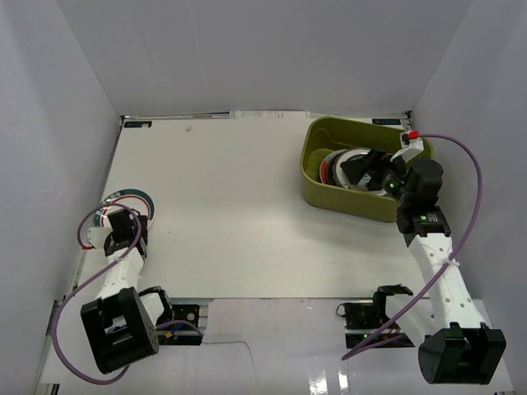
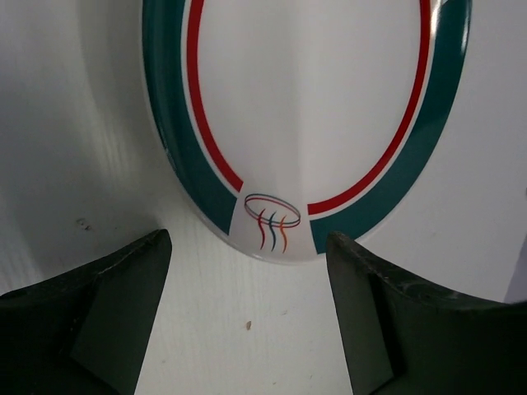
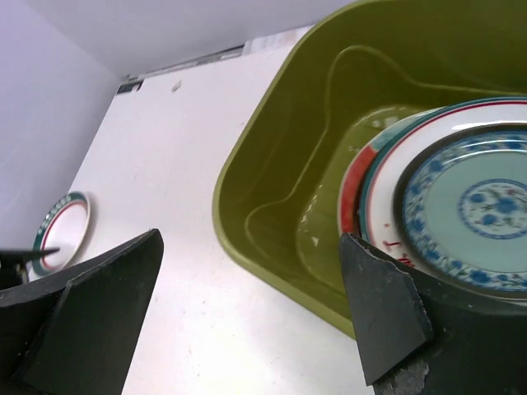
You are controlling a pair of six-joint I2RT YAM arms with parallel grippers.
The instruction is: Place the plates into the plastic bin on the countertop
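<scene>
At the far left of the countertop [image 1: 230, 206], close to the left wall, 1 red-and-teal plate [image 2: 305, 99] lies flat, white in the middle with a thin red ring inside a broad teal band and a small coloured logo at its near edge. The left gripper [image 2: 247, 245] sits low just at that near edge, its 2 fingers spread apart to either side of the logo with the plate's rim between them. The middle of the countertop separates this plate from the plastic bin [image 3: 272, 164], which stands well apart at the far right near the back wall. Inside the bin a stack of plates [image 1: 342, 164] lies flat; a red rim and a teal rim show at its left side, and a small teal plate [image 3: 478, 206] with a blue pattern lies on top. The right gripper [image 3: 251, 243] hangs over the bin's near right side, jaws wide and released, holding nothing.
</scene>
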